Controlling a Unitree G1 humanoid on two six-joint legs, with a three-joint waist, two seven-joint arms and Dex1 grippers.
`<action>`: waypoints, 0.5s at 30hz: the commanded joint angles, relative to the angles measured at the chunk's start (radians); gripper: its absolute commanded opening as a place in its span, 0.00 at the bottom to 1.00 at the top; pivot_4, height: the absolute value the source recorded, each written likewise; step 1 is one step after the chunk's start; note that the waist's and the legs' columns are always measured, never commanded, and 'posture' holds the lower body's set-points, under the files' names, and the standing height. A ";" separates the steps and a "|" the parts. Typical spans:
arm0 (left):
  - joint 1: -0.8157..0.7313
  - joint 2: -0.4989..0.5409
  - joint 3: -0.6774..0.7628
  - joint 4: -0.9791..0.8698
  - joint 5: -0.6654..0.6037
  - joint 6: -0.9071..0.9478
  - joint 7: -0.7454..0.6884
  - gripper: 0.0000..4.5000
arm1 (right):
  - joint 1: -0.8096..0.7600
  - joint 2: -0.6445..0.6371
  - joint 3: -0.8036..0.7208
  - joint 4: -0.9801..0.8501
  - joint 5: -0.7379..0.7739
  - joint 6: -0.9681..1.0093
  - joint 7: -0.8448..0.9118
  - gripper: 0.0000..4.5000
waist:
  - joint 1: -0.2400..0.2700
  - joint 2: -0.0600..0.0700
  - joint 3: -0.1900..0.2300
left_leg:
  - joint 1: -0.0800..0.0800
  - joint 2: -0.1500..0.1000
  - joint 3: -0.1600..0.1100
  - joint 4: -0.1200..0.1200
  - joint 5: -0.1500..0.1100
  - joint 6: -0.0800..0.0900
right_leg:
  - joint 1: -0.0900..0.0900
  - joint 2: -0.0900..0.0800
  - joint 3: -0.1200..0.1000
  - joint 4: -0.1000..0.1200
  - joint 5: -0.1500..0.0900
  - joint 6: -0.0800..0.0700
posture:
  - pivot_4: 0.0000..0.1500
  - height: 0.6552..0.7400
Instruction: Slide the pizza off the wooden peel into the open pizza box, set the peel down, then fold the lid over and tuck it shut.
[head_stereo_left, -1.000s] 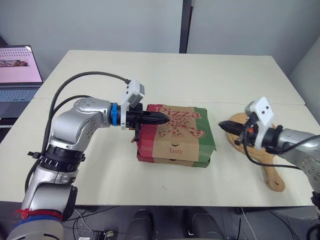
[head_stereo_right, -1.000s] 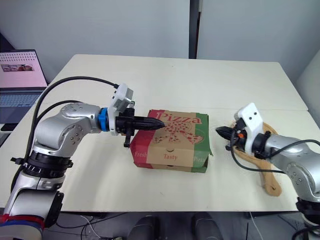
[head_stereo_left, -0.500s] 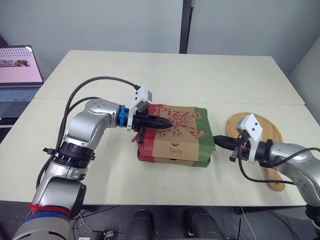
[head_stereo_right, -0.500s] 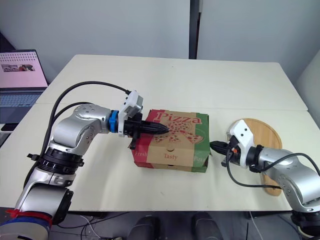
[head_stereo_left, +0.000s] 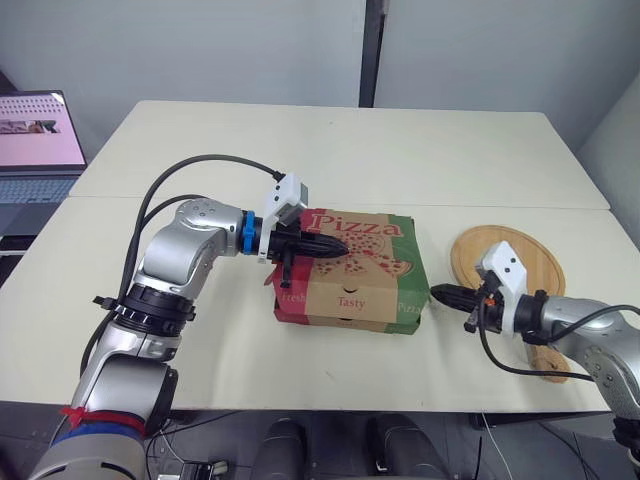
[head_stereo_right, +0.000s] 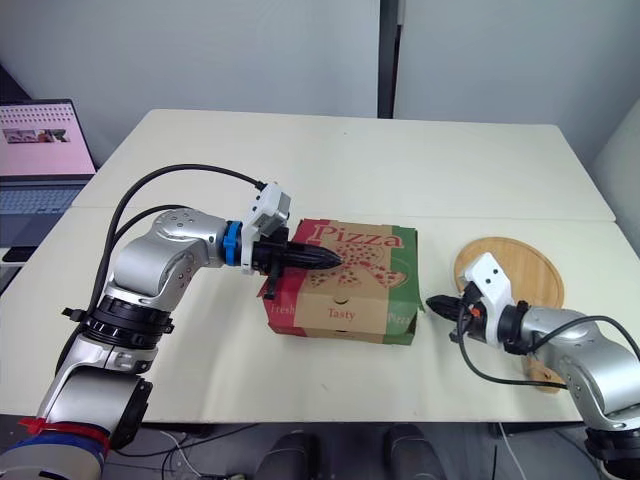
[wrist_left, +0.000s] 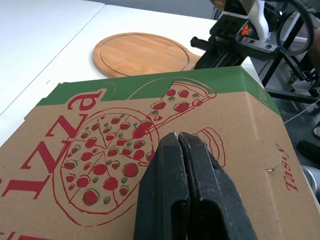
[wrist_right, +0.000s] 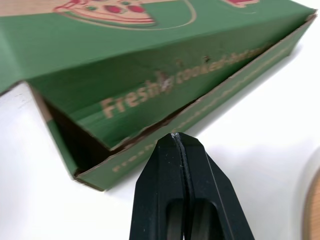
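Pizza box of brown printed cardboard (head_stereo_left: 350, 280) sits on the white table (head_stereo_left: 420, 150), lid down, its green side flap gaping. Your left gripper (head_stereo_left: 335, 244), fingers pressed together, rests on the lid. Your right gripper (head_stereo_left: 437, 293), fingers likewise together, points at that flap. The round wooden peel (head_stereo_left: 515, 260) lies just beside your right arm.

You've got one pizza box (head_stereo_left: 350, 292), one wooden peel (head_stereo_left: 535, 250), one laptop (head_stereo_left: 35, 160) off at the side, and two grippers in play, the left gripper (head_stereo_left: 338, 244) and the right gripper (head_stereo_left: 437, 292).
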 joint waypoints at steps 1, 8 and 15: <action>-0.008 0.001 0.001 -0.005 0.019 -0.024 -0.010 0.00 | -0.029 0.027 -0.003 -0.054 0.033 -0.001 0.000 0.00 | 0.000 0.000 0.000 | 0.000 0.000 0.000 0.000 0.000 0.000 | 0.000 0.000 0.000 0.000 0.000 0.000 | 1.00 1.00; -0.024 -0.001 -0.037 0.026 0.083 -0.067 -0.035 0.00 | -0.070 0.050 0.024 -0.032 0.022 -0.010 0.003 0.00 | 0.002 0.000 0.000 | 0.000 0.000 0.000 0.000 0.000 0.000 | 0.000 0.000 0.000 0.000 0.000 0.000 | 1.00 1.00; -0.030 -0.005 -0.045 0.039 0.108 -0.077 -0.049 0.00 | -0.076 0.058 0.032 -0.021 0.010 -0.025 0.007 0.00 | 0.001 0.000 0.000 | 0.000 0.000 0.000 0.000 0.000 0.000 | 0.000 0.000 0.000 0.000 0.000 -0.001 | 1.00 1.00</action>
